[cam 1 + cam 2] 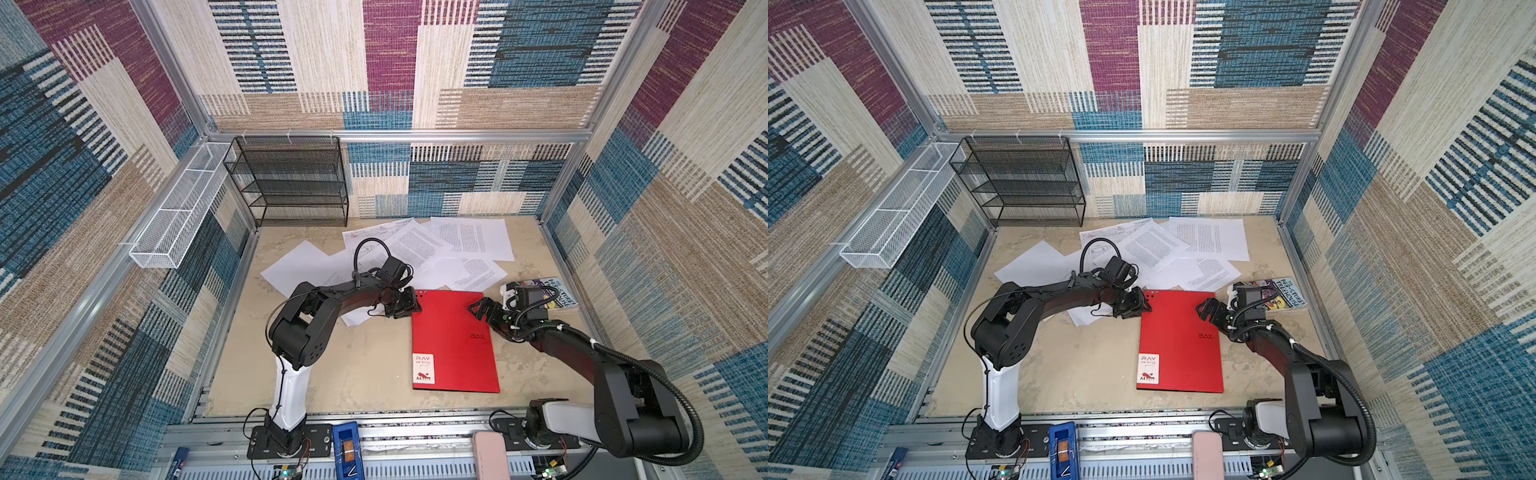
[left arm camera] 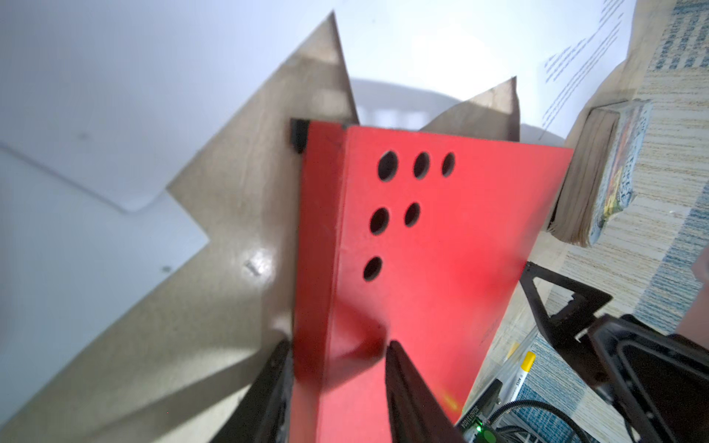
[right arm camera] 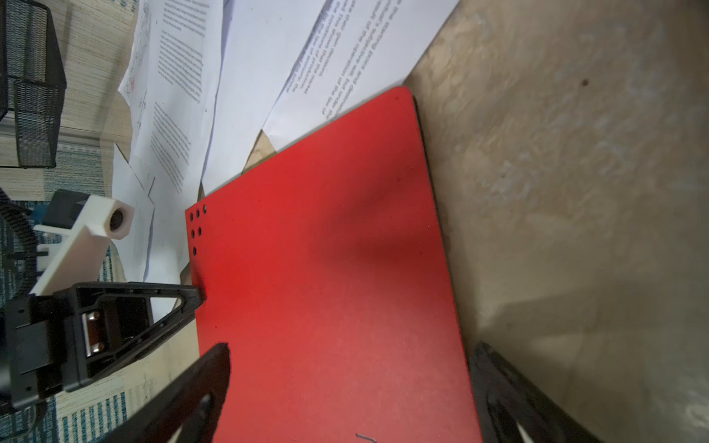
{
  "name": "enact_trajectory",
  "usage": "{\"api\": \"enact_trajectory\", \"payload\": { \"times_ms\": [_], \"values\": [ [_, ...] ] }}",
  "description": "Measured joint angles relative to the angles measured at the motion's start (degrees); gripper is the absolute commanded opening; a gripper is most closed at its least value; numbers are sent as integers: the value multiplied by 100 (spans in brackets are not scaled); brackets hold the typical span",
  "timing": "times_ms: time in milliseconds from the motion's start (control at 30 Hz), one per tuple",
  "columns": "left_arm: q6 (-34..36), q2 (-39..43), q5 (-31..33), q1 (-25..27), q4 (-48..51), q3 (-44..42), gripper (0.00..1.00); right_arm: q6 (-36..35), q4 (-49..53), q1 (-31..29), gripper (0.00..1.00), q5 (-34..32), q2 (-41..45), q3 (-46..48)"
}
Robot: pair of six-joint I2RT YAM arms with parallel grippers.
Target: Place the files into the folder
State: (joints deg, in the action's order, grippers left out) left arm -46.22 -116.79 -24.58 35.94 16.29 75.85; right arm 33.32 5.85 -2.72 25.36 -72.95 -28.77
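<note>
Left gripper (image 1: 411,306) straddles the folder (image 1: 453,345) at its spine edge, can't tell if clamped; right gripper (image 1: 478,309) gapes wide over the cover. Pin spine, lift only top cover's free edge.

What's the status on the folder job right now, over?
Left jaws straddling folder spine edge, grip unconfirmed. Right jaws open over its opposite edge. Folder closed, flat; papers loose behind. Book just off its far right corner.

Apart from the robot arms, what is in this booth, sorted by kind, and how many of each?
Loose white paper sheets: at least 6 (overlapping, exact count unclear)
Red flat folder: 1
Colourful paperback book: 1
Black wire-mesh shelf rack: 1
White wire-mesh basket: 1
Total: at least 10
</note>
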Motion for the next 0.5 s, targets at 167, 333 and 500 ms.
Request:
{"api": "enact_trajectory", "payload": {
  "times_ms": [167,333,500],
  "values": [
    [37,-20,-98,-61,-142,-79,42,2,223,-2,98,76,273,-192],
    [31,-11,-238,-114,-254,-155,42,52,350,-4,100,179,566,-391],
    [-26,28,-396,-210,-391,-229,43,234,197,-4,100,529,874,-437]
  ]
}}
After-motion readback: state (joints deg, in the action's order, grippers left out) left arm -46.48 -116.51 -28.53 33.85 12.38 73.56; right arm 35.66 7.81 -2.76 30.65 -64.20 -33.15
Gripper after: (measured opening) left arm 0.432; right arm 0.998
